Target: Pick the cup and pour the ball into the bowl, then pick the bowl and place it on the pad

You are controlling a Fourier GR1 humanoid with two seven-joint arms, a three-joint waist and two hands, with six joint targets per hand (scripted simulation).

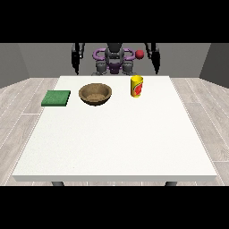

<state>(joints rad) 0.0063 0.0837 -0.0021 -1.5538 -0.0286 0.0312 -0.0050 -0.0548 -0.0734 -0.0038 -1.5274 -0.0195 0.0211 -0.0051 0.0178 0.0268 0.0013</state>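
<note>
A yellow cup (137,86) with a red label stands upright on the white table (116,138), right of centre near the far edge. A small red ball (140,54) shows above and behind the cup, in the air beside the robot's shoulder. Left of the cup sits a brown bowl (95,94); nothing shows inside it. Further left lies a flat green pad (56,98). The hand at the view's left (77,67) and the hand at the view's right (156,67) both hang down behind the table's far edge, away from every object on the table.
The robot's torso (114,60) stands behind the far edge of the table. Wooden floor surrounds the table on all sides. The near half of the tabletop is bare white surface.
</note>
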